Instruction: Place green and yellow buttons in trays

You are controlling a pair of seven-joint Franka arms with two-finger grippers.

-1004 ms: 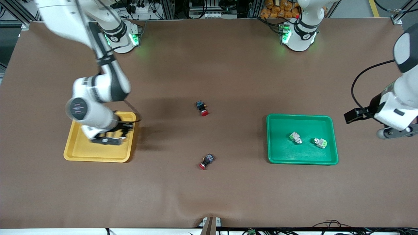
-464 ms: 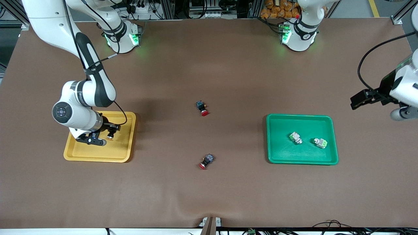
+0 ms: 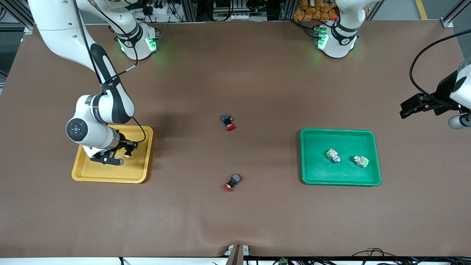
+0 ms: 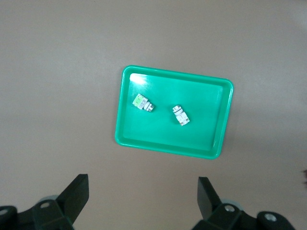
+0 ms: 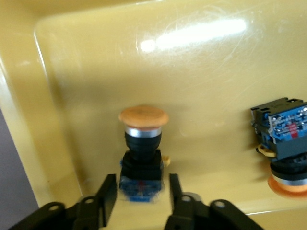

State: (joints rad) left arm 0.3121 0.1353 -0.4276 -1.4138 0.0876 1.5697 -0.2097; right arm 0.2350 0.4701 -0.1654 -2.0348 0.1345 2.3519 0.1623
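The yellow tray (image 3: 110,173) lies at the right arm's end of the table. My right gripper (image 3: 117,157) is low in it. In the right wrist view its fingers stand a little apart on either side of the blue base of a yellow-capped button (image 5: 142,148), which lies on the tray floor (image 5: 201,72). My right gripper (image 5: 142,183) is open. A second yellow-capped button (image 5: 284,143) lies beside it. The green tray (image 3: 316,165) holds two whitish-green buttons (image 3: 333,155) (image 3: 361,161). My left gripper (image 3: 458,120) hangs open and empty beside the green tray (image 4: 201,134), off toward the table's end.
Two red-capped dark buttons lie on the brown mat mid-table, one (image 3: 228,122) farther from the front camera and one (image 3: 232,182) nearer. The two arm bases stand along the table's back edge.
My right wrist has turned and settled over the yellow tray, and the yellow-capped button now shows beside its fingers. My left arm has drawn up and away from the green tray.
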